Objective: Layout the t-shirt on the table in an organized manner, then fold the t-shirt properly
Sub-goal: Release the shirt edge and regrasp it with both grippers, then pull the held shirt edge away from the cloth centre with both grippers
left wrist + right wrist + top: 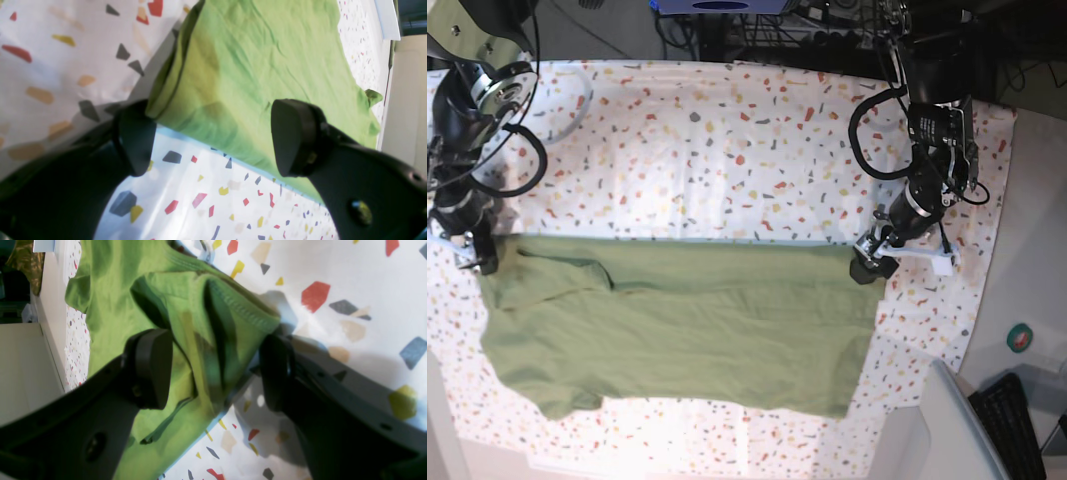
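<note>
The t-shirt (677, 325) lies half-folded on the near part of the table (727, 140). At its far-edge corners, left gripper (213, 140) stands wide open and empty astride one corner; right gripper (217, 370) brackets the bunched collar corner, partly open. Judgement: close both evenly before lifting

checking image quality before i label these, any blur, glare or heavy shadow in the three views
Left wrist view: the near table is blurred, the t-shirt sharper, the left gripper dark and soft. Right wrist view: the right gripper casts a grey shadow on the cloth, and its fingers are out of focus. Base view: washed-out glare along the table's near edge.
</note>
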Available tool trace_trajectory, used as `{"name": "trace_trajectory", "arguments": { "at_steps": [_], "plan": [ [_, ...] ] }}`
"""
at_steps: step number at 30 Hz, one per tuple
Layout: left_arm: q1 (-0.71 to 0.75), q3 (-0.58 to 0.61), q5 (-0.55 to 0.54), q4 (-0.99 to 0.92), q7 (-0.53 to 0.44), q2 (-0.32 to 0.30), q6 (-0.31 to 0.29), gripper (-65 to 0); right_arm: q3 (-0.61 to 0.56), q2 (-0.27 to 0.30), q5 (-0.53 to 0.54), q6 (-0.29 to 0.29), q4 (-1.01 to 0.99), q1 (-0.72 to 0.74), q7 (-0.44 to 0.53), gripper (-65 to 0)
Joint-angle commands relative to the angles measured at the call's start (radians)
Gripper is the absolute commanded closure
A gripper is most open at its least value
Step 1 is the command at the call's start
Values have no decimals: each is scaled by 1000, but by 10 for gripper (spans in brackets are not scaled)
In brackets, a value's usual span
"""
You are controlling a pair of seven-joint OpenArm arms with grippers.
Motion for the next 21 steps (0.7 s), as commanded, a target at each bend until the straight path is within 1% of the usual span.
{"name": "trace_trajectory", "arguments": {
  "at_steps": [1,6,7,8,10,14,15,16,17,19,21],
  "plan": [
    [-3,0,20,-3,26,1,29,-517,-3,8,-18,-17,0,9,-14,-390],
    [-15,-2,19,-9,26,1,31,-510,-3,8,-18,-17,-2,9,-14,-387],
    [-17,-5,19,-24,26,1,31,-485,-3,8,-18,-17,-2,9,-14,-380],
    [-20,-8,19,-43,26,1,31,-449,-3,8,-18,-17,-2,9,-14,-360],
    [-51,-11,19,-95,26,1,31,-351,-3,8,-18,-17,-2,9,-14,-300],
    [-101,0,19,-205,26,-3,31,-114,-3,8,-18,-17,-2,9,-14,-167],
    [-107,0,19,-215,26,-3,31,-38,-3,8,-18,-17,-2,9,-14,-113],
    [-107,0,19,-215,29,-2,31,0,-3,9,-18,-17,-2,9,-14,-50],
    [-107,0,19,-215,29,-2,31,0,-3,9,-18,-17,-2,9,-14,0],
    [-109,0,19,-213,32,-2,31,0,-3,12,-18,-17,0,9,-15,0],
    [-107,0,19,-211,72,-6,31,0,-3,14,-18,-17,8,8,-29,0]
  ]
}}
